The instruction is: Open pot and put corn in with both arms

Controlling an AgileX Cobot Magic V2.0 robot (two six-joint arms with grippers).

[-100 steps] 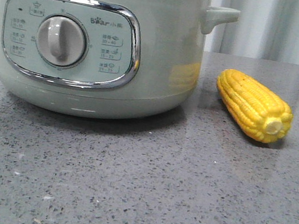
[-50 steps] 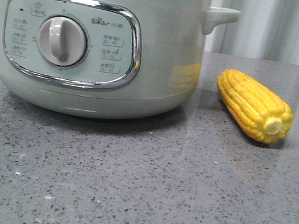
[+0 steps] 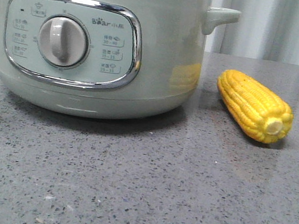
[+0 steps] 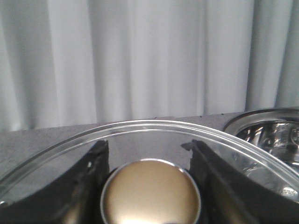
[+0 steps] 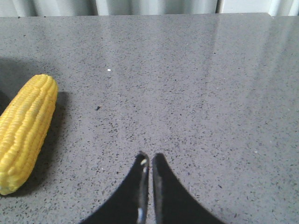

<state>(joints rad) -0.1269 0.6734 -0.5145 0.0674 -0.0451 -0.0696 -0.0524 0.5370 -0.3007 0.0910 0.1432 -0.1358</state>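
The sage-green pot (image 3: 91, 49) stands uncovered at the left of the grey table, its steel rim bare. Its shiny inside also shows in the left wrist view (image 4: 273, 135). My left gripper (image 4: 147, 143) is shut on the round brass-coloured knob (image 4: 150, 193) of the glass lid (image 4: 140, 125) and holds the lid beside the pot. The yellow corn (image 3: 254, 107) lies on the table right of the pot, stub end toward the camera. My right gripper (image 5: 150, 156) is shut and empty over the bare table, with the corn (image 5: 25, 133) off to one side. Neither gripper shows in the front view.
The grey speckled tabletop (image 3: 141, 192) stretches in front of the pot and corn. Pale curtains (image 3: 269, 23) hang behind the table. The pot's side handle (image 3: 220, 15) sticks out toward the corn.
Earlier the lid's rim still sat on top of the pot in the front view. It has since risen out of that view, leaving the pot open.
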